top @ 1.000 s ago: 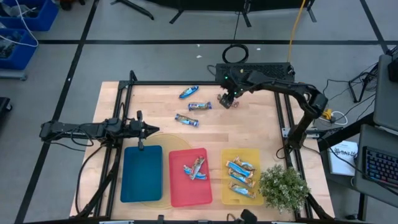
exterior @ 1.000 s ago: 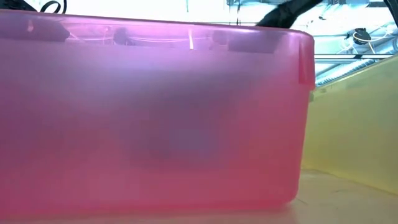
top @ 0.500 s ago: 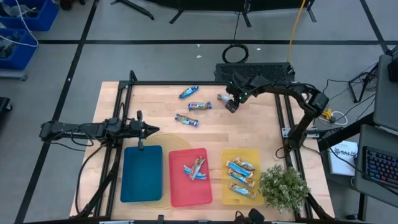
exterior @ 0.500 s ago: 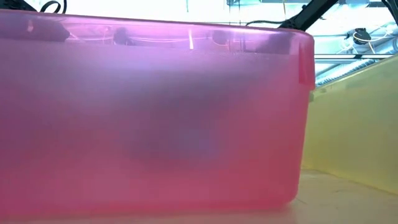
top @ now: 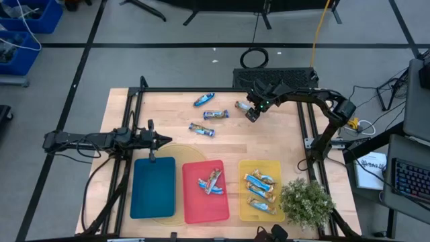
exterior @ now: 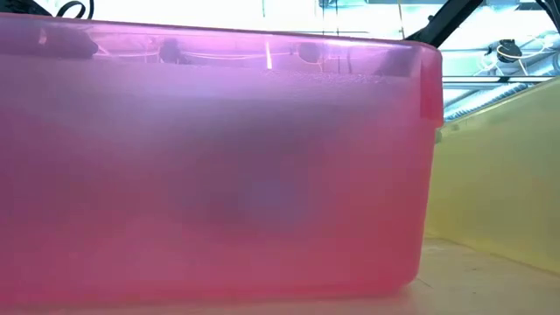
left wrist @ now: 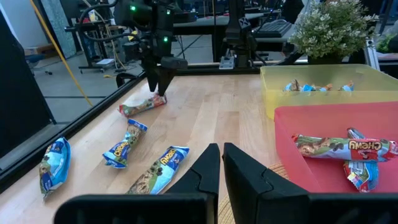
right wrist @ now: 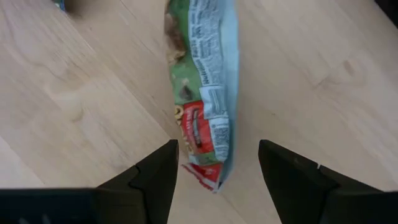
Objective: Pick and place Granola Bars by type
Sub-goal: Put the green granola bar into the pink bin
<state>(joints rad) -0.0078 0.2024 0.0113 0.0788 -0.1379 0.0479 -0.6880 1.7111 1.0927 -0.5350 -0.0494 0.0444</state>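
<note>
Right gripper (right wrist: 214, 171) hung half open over a green-and-red bar (right wrist: 202, 93) at the table's far right, gripping nothing, a detail lost from above. Left gripper (left wrist: 221, 163) waited pinched shut, empty, near the blue tray (top: 153, 188). Counted: three loose blue bars (top: 216, 115), two in the red tray (top: 203, 210), four in the yellow tray (top: 262, 212).

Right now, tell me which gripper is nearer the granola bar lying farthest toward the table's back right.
Right. The right gripper hangs right over that red-and-green bar, fingers open on either side of it. The left gripper waits shut near the blue tray, well across the table.
</note>
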